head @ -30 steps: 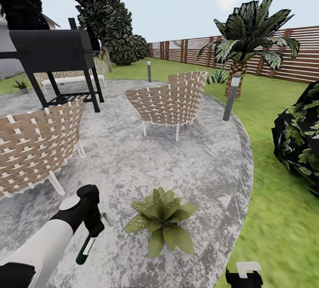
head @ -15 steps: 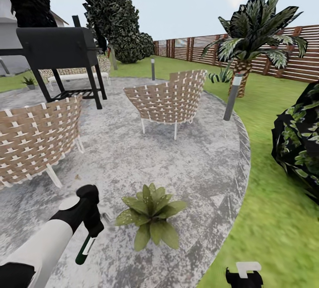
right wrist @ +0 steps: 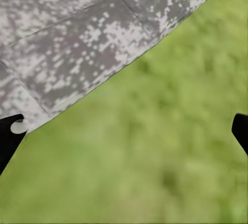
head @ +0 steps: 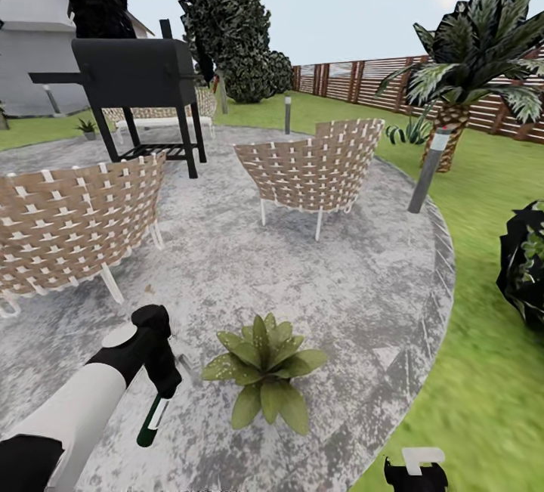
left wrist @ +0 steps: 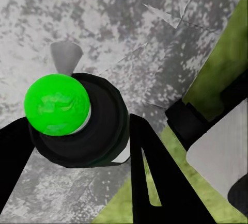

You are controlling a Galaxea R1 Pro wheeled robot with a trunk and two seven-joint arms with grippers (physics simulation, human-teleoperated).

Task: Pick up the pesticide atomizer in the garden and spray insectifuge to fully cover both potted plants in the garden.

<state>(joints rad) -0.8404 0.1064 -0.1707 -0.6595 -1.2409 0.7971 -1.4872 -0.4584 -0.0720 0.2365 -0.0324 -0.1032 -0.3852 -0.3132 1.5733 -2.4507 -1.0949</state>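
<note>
My left fingers (head: 160, 390) are clamped on the pesticide atomizer (head: 151, 422), hanging bottom-down. The potted plant (head: 263, 369) sits on the patio (head: 340, 288) at my twelve o'clock, near. I'd aim the nozzle across the rosette. My right fingers (right wrist: 124, 126) are spread, empty.

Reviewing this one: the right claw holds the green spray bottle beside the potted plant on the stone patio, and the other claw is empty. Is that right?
Not quite. It is the left claw that holds the spray bottle, as the head view shows, beside the potted plant on the patio. The right claw is the empty one, open over the patio edge and grass in the right wrist view.
</note>
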